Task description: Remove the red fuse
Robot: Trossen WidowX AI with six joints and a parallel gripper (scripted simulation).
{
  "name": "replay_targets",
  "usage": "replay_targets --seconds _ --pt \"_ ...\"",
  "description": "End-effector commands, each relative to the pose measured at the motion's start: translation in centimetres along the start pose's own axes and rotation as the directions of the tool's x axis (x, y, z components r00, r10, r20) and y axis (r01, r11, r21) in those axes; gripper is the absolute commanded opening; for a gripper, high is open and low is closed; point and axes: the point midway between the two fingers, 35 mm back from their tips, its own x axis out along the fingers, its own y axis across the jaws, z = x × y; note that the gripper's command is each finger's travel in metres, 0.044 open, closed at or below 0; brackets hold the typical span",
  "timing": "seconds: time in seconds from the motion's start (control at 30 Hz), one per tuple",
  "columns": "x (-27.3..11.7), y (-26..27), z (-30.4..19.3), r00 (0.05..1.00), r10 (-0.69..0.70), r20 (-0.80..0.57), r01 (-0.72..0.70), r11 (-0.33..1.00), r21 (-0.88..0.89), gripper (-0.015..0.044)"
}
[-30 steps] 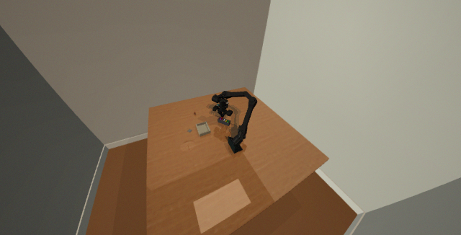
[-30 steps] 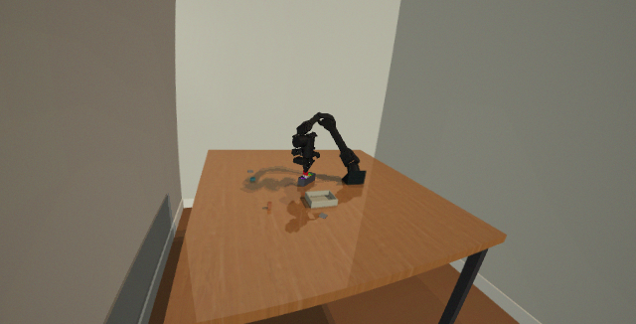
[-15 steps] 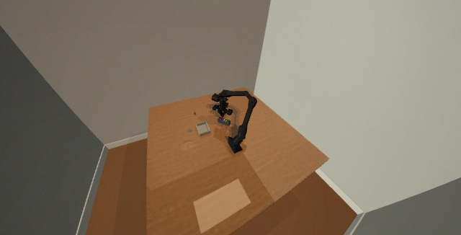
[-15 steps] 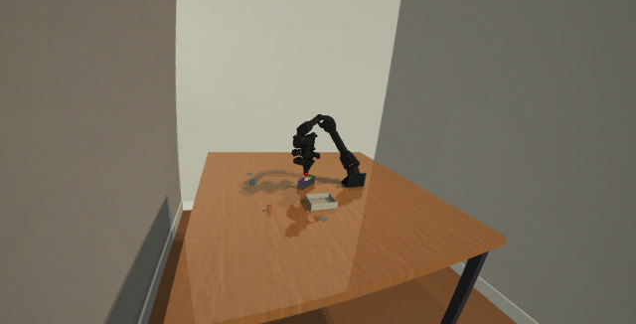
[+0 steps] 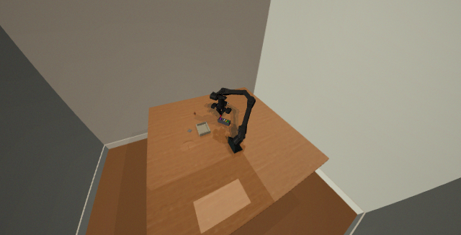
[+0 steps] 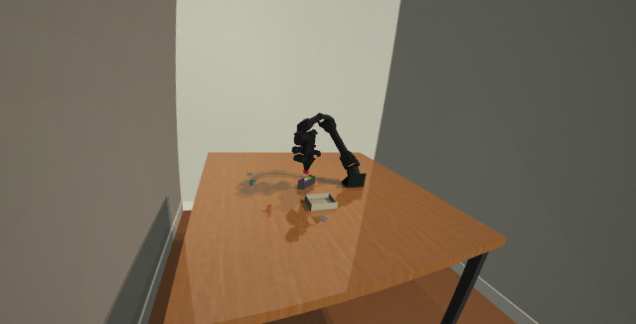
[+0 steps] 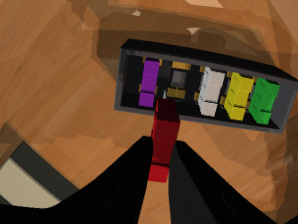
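My gripper (image 7: 161,148) (image 6: 306,170) (image 5: 220,114) is shut on the red fuse (image 7: 165,127) (image 6: 306,172) and holds it above the fuse block (image 7: 200,122) (image 6: 302,185) (image 5: 224,122). In the exterior view a gap shows between the fuse and the block. The slot between the purple fuse (image 7: 149,82) and the white fuse (image 7: 211,92) is empty. The yellow fuse (image 7: 239,96) and the green fuse (image 7: 264,100) sit at the block's other end. The tray (image 5: 203,134) (image 6: 322,208) is empty and stands beside the block.
A small grey flat piece (image 5: 189,130) (image 6: 323,219) lies near the tray. A small reddish-brown piece (image 5: 194,113) (image 6: 269,209) stands farther off. A small teal piece (image 6: 252,182) and a small grey piece (image 6: 249,174) lie at the left in the exterior view.
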Motion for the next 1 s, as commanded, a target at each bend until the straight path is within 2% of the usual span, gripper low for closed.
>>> replay_targets --seconds 0.0,0.97 --pt "-0.1 1.3 -1.4 1.000 -0.001 -0.008 0.001 1.000 -0.004 0.0000" --pt "0.0 10.3 -15.9 1.000 0.000 -0.010 0.000 1.000 -0.001 0.0000"
